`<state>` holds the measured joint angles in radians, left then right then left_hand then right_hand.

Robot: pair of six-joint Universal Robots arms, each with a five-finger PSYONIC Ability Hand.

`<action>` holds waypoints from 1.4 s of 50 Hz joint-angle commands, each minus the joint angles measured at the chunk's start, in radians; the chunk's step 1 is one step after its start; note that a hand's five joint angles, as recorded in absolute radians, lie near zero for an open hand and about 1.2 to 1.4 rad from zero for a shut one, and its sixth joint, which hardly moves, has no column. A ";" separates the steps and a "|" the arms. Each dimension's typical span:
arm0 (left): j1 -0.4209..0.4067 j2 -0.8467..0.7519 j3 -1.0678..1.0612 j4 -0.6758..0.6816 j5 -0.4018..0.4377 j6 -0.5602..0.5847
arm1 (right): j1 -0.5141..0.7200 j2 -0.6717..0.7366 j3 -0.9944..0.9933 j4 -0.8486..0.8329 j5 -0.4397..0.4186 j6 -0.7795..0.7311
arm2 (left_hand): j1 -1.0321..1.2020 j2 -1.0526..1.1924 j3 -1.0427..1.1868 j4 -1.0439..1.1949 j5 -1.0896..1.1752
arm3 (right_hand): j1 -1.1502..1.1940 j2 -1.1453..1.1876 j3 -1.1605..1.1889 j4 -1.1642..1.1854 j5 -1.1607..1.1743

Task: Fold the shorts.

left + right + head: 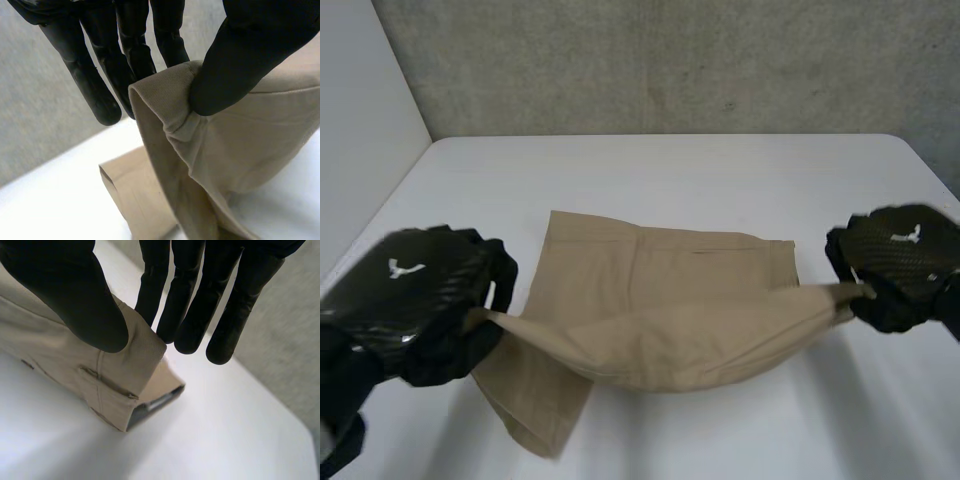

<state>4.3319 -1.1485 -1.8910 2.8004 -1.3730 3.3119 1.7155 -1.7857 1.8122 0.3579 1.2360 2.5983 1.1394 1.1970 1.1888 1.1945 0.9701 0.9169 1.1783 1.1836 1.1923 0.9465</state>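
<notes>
The left hand [415, 300], at the lower left of the head view, gripped one end of the near edge of the tan shorts [660, 290]. In its own wrist view the thumb [240, 60] pressed a hemmed fold of the cloth against the straight fingers [100, 85]. The right hand [900, 260], at the middle right of the head view, pinched the other end the same way. Its thumb [75, 295] bore down on the waistband corner (a belt loop [102, 377] showed just beyond the thumb), with the fingers behind the cloth. Between the two hands the raised edge hung off the table and sagged in the middle. The far part of the shorts lay flat on the white table [670, 170] near the centre of the head view. One leg end trailed on the tabletop toward the lower left, below the left hand.
</notes>
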 commanded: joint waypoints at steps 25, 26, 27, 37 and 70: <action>-0.005 -1.300 1.026 0.287 -0.120 0.178 | 0.167 0.871 -0.543 -0.531 0.254 0.068 | 0.257 0.199 0.207 0.202 0.252 | 0.479 0.218 0.213 0.204 0.275; -0.006 -1.312 1.036 0.294 -0.120 0.187 | 0.177 0.897 -0.566 -0.537 0.260 0.066 | 0.257 0.199 0.207 0.202 0.252 | 0.479 0.218 0.213 0.204 0.275; -0.009 -1.338 1.059 0.312 -0.120 0.204 | 0.182 0.908 -0.577 -0.540 0.267 0.066 | 0.257 0.199 0.207 0.202 0.252 | 0.479 0.218 0.213 0.204 0.275; -0.023 -1.476 1.178 0.465 -0.124 0.233 | 0.188 1.057 -0.684 -0.645 0.330 0.016 | 0.257 0.199 0.207 0.202 0.252 | 0.479 0.218 0.213 0.204 0.275; -0.107 -1.122 0.693 0.584 -0.120 0.248 | 0.187 0.847 -0.570 -0.544 0.247 0.200 | -0.965 -1.022 -1.014 -1.020 -0.970 | -0.742 -1.004 -1.009 -1.018 -0.946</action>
<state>4.2586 -2.3025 -1.0718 3.4077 -1.4876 3.5627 1.9058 -0.9707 1.2333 -0.2663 1.5194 2.7394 0.1894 0.2009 0.2146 0.2052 0.0523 0.2040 0.2176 0.2146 0.2329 0.0688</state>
